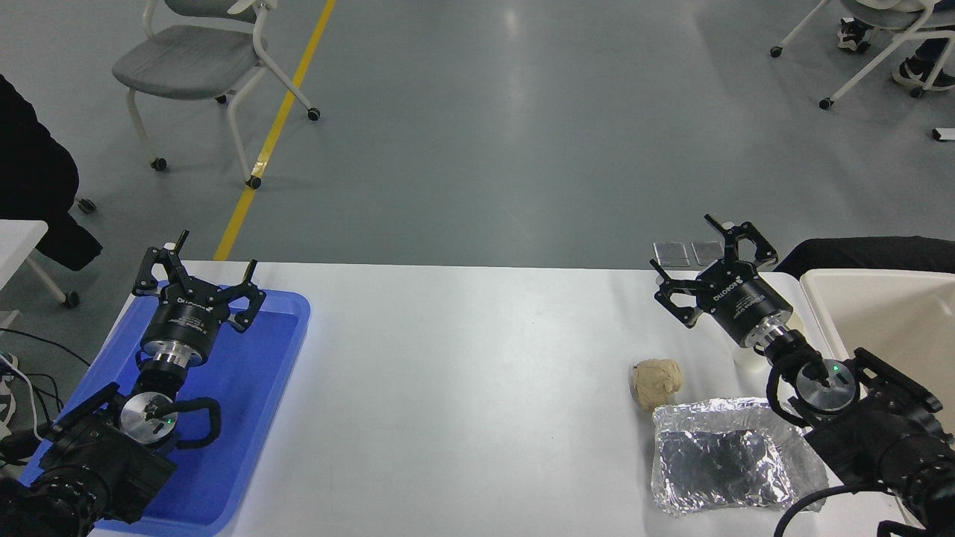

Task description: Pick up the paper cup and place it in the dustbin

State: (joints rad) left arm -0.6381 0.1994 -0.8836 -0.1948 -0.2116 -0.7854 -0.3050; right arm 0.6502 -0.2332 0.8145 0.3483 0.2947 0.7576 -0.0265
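The paper cup (748,359) is mostly hidden under my right wrist; only a small white part shows on the table, left of the dustbin. The dustbin (888,313) is a large cream-white bin at the table's right edge, partly cut off by the picture. My right gripper (709,272) is open and empty, raised above the table's far right part, beyond the cup and left of the bin. My left gripper (203,274) is open and empty, parked over the blue tray (276,350) at the lower left.
A crumpled tan paper ball (656,382) lies left of my right arm. A crinkled silver foil tray (727,462) sits near the front edge. Two small clear plates (690,252) lie at the far edge. A dark object (858,250) is behind the bin. Chairs stand on the floor beyond.
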